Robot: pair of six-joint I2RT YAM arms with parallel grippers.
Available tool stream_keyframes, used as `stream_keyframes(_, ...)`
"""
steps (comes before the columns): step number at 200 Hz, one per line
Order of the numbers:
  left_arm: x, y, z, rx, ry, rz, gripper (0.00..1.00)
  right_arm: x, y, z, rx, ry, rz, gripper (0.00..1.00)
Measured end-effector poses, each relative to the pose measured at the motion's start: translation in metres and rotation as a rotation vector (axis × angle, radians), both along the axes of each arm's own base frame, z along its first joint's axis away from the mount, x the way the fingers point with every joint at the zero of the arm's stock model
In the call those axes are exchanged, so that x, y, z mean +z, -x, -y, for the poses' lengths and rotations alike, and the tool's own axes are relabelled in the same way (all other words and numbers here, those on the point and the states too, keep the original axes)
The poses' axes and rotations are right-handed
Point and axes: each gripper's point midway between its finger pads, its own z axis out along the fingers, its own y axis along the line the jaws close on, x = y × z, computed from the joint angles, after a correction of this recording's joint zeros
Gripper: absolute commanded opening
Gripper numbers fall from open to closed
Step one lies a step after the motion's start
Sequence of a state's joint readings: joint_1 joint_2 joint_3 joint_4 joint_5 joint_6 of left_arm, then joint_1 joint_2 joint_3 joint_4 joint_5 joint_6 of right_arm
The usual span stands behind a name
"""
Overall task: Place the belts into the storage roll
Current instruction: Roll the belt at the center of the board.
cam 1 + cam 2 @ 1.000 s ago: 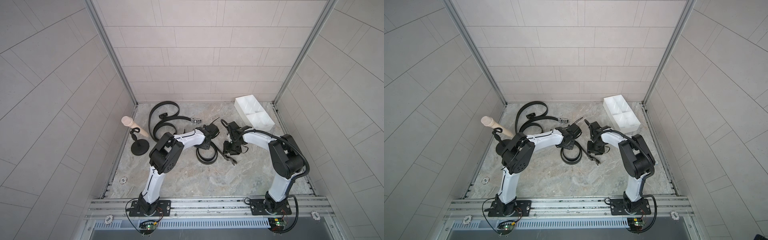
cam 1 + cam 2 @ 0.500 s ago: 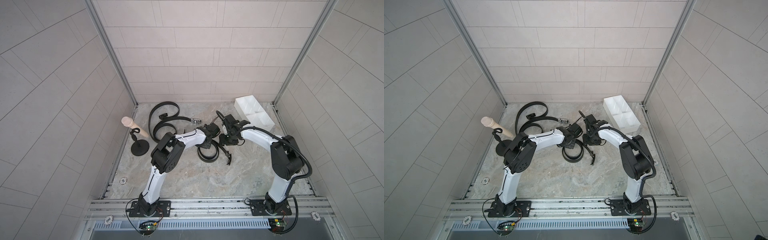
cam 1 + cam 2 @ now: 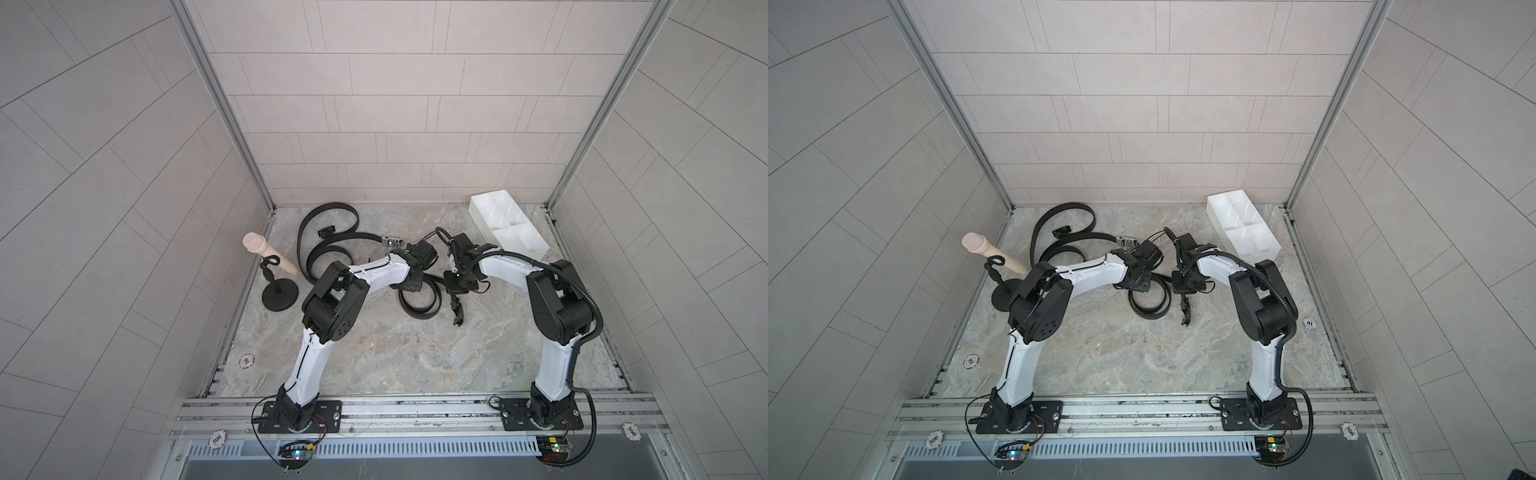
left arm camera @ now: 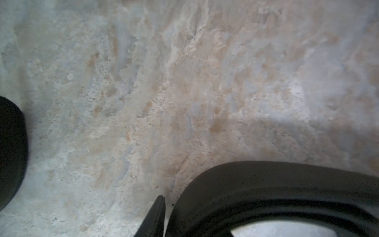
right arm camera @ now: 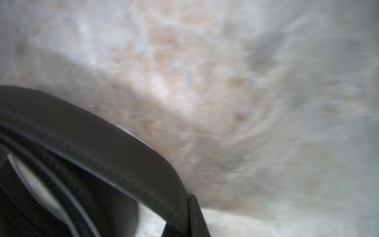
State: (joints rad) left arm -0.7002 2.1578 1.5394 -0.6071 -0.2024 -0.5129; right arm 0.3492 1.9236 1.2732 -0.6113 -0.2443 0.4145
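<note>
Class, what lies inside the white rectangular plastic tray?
Only its own dividers show inside the white rectangular plastic tray; all black belts lie outside. The floor just behind its near wall is covered.

**A:** What sort of place is this?

**B:** A robot lab's test cell, not a home. 3 grey panel walls printed with a tile pattern (image 3: 374,104) box in a marbled stone-look table (image 3: 395,353). They are joined by bare aluminium corner posts (image 3: 220,104).

**A:** What else shows it?

**B:** 2 white-and-black jointed robot arms, the left arm (image 3: 309,361) and the right arm (image 3: 552,365), are bolted on black plates to a slotted aluminium rail (image 3: 415,411) at the front. Small circuit boards with lit lamps (image 3: 297,455) and loose wires sit below. Round white numbered chips (image 3: 216,437) lie on the frame.
</note>
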Motion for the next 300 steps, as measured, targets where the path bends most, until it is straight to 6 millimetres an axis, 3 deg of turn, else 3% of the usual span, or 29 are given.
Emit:
stream_keyframes(31, 0.0, 0.0, -0.002, 0.023, 0.005, 0.001, 0.33, 0.0, -0.002, 0.052, -0.122, 0.032, -0.032, 0.01)
stream_keyframes(54, -0.001, -0.004, -0.008, 0.046, -0.011, 0.015, 0.27, -0.001, 0.0, 0.077, -0.175, 0.039, -0.05, 0.02)
stream_keyframes(81, -0.001, -0.01, -0.017, 0.07, -0.047, 0.025, 0.24, -0.001, 0.0, 0.079, -0.174, 0.036, -0.055, 0.03)
stream_keyframes(114, -0.001, -0.011, -0.016, 0.077, -0.055, 0.026, 0.17, -0.001, 0.004, 0.072, -0.164, 0.035, -0.048, 0.03)
stream_keyframes(140, -0.001, -0.011, -0.014, 0.091, -0.055, 0.02, 0.14, -0.002, 0.022, 0.048, -0.134, 0.017, -0.048, 0.04)
stream_keyframes(164, -0.001, -0.01, -0.012, 0.105, -0.058, 0.014, 0.13, -0.002, 0.054, 0.002, -0.072, -0.025, -0.063, 0.09)
stream_keyframes(192, 0.0, -0.01, -0.01, 0.11, -0.056, 0.01, 0.12, 0.0, 0.094, -0.063, 0.03, -0.12, -0.104, 0.24)
stream_keyframes(212, 0.0, -0.009, -0.008, 0.111, -0.045, 0.003, 0.12, 0.007, 0.106, -0.081, 0.064, -0.148, -0.132, 0.42)
stream_keyframes(234, 0.0, -0.008, -0.008, 0.112, -0.041, -0.001, 0.11, 0.022, 0.084, -0.069, 0.017, -0.174, -0.108, 0.49)
stream_keyframes(270, 0.0, -0.009, -0.008, 0.114, -0.04, -0.001, 0.11, 0.052, 0.012, -0.032, -0.101, -0.213, 0.021, 0.54)
stream_keyframes(300, 0.0, -0.009, -0.007, 0.114, -0.039, -0.001, 0.1, 0.052, -0.029, -0.042, -0.098, -0.258, 0.081, 0.55)
